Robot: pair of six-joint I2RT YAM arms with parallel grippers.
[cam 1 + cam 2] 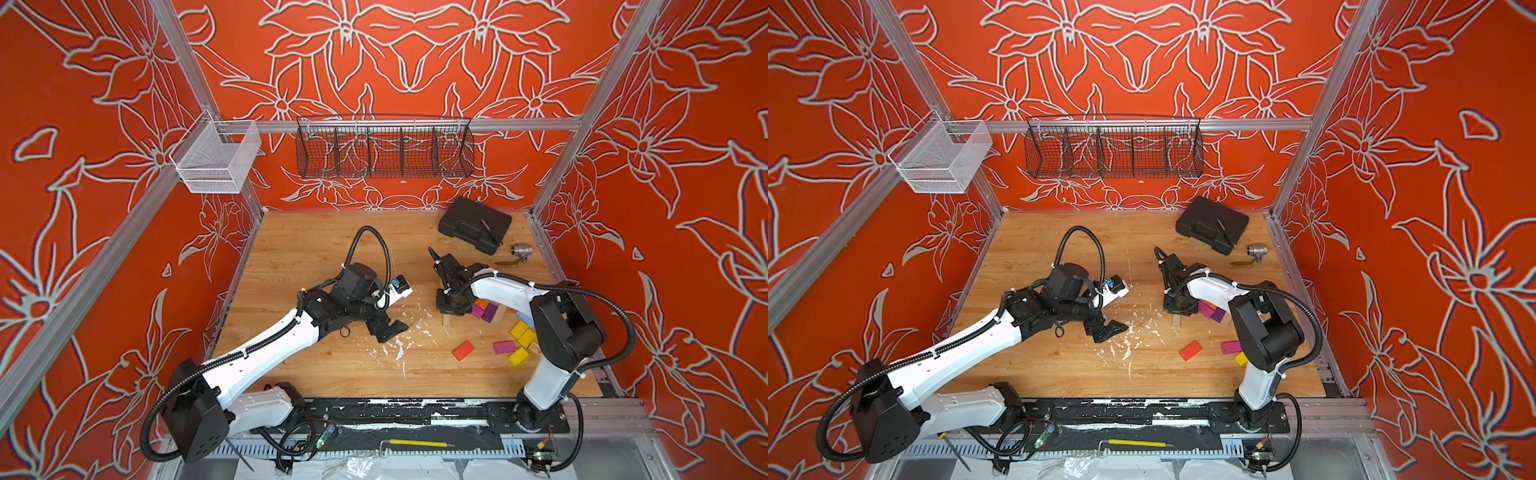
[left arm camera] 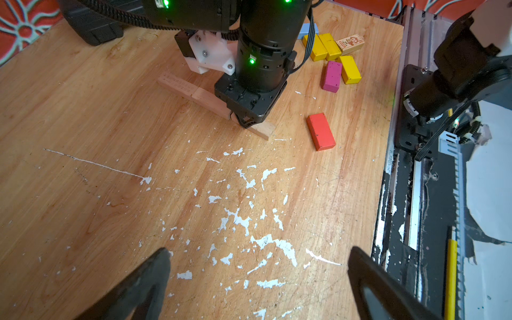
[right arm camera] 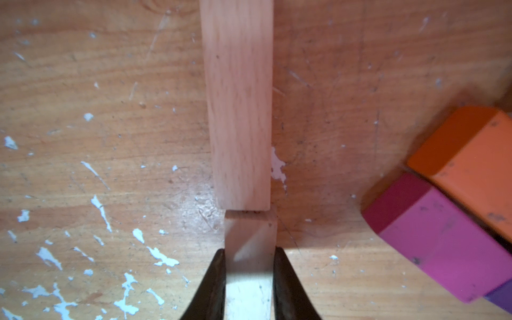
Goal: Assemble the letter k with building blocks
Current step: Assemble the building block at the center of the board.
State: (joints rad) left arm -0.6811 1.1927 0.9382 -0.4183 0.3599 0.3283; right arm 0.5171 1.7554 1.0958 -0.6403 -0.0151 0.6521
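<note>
My right gripper (image 3: 249, 250) is shut on a plain wood block (image 3: 249, 235) that rests on the table. It butts end to end against another plain wood block (image 3: 238, 110), and they form one straight row (image 2: 194, 92). In both top views the right gripper (image 1: 446, 309) (image 1: 1177, 309) points down at that row. Beside it lie orange (image 3: 471, 155), magenta (image 3: 443, 243) and purple (image 1: 490, 312) blocks. Nearer the front are a red block (image 1: 463, 350), a magenta one (image 1: 505, 347) and yellow ones (image 1: 519, 328). My left gripper (image 1: 392, 328) (image 2: 259, 255) hangs open and empty over the scuffed table middle.
A black plastic case (image 1: 473, 224) and a small silver fitting (image 1: 521, 251) lie at the back right. A black wire basket (image 1: 384, 151) hangs on the back rail and a white mesh basket (image 1: 216, 160) on the left rail. A light blue block (image 2: 306, 27) and a printed block (image 2: 349, 43) sit by the yellow ones.
</note>
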